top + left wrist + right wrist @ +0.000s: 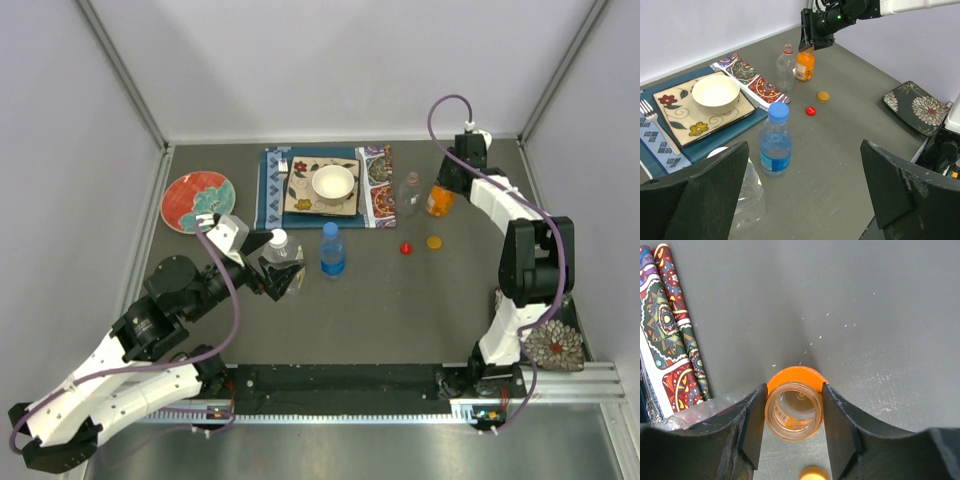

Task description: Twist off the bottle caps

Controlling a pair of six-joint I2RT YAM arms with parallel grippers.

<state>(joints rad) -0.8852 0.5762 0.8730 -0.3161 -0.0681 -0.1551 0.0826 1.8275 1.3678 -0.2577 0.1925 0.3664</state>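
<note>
At the far right of the desk [400,310], close to the back wall, the right tool [794,395] is clamped on the open neck of the squat orange bottle [794,414], with one finger pressed to each side. Its orange cap [434,242] lies loose nearer the arms, with the red cap [406,248] just beside it. The slim clear bottle [408,192] stands just left of the orange one. From the right wrist the orange cap is cut off at the bottom edge, and the slim bottle is only a blur by the finger.

Open grey desk runs from those caps to the blue-tinted bottle [332,255], upright with its blue cap [778,111] on. Just left of it stands the wide clear bottle [285,262], its white cap [279,237] on. The left tool [804,146] has its fingers spread wide and grips nothing. That bottle sits by its left finger, half hidden in the left wrist view.

A red plate [198,200] hugs the left wall, and a dark floral plate [555,345] lies at the right edge. The white bowl [333,183] sits at the back.
</note>
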